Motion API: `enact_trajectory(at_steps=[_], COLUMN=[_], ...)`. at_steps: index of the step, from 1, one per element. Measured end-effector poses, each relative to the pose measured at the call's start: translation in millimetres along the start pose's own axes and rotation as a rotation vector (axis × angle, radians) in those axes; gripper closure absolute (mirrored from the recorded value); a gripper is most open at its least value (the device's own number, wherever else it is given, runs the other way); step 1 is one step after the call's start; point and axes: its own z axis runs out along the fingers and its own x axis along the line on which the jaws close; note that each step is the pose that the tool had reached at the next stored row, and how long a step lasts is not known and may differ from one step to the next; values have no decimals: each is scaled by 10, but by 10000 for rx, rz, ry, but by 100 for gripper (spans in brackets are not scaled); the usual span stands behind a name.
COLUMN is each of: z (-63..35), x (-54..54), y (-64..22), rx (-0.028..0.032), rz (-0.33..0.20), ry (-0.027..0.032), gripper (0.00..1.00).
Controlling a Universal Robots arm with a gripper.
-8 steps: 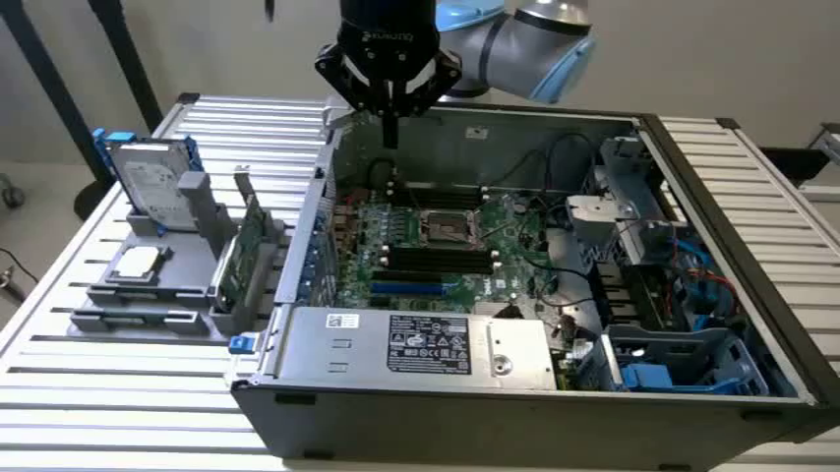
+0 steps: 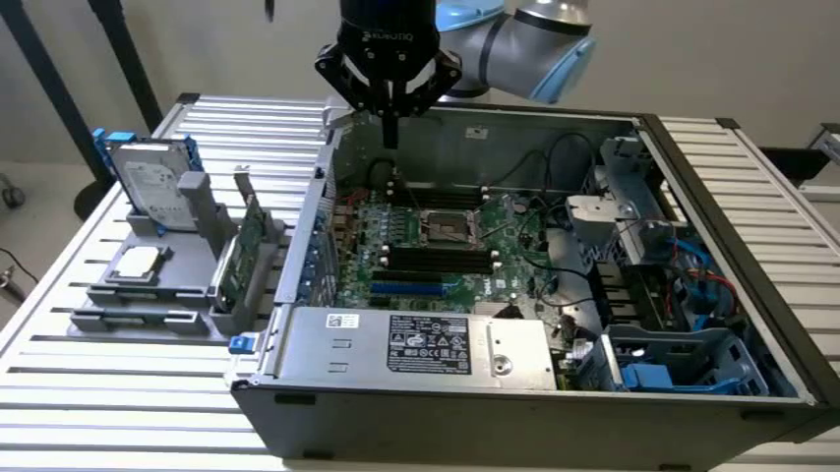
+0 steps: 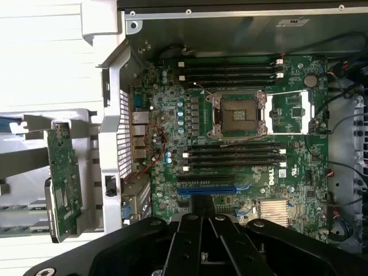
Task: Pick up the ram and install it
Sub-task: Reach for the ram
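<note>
My gripper hangs shut, with nothing between its fingers, above the motherboard in the open computer case. In the wrist view the black fingers meet over the green motherboard. Black memory slots lie beside the bare processor socket, and a second bank of slots lies on its other side. In the exterior view these slots sit mid-board, below and in front of the gripper. The ram is in view, a thin green stick lying in the front of the holder.
A grey holder on the slatted table, at the exterior view's left, carries a hard drive with blue rails, a processor chip and a green expansion card. The power supply, cables and a drive cage crowd the case.
</note>
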Motion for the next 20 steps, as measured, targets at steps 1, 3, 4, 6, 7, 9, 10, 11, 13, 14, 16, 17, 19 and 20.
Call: enact_trajectory(at_steps=[1,3,4,6,7,9,10,11,13,14,16,17,19,20], z=[0,0,0,-1,-2,-3,-4,-5,-5,-6,-6,-6,-7,-7], x=[0,0,0,5,22,98,146,191,279,323,412,459,549,594], y=[0,0,0,-2,-6,-24,-35,-45,-66,-76,-96,-107,-127,-137], rx=[0,0,-1,2,3,1,0,0,1,1,1,0,1,0], rz=[0,0,0,1,3,0,1,1,0,1,0,-1,2,1], ry=[1,0,0,1,2,0,1,1,3,3,4,4,6,6], gripper=[89,89,89,89,89,89,89,89,89,89,89,89,89,89])
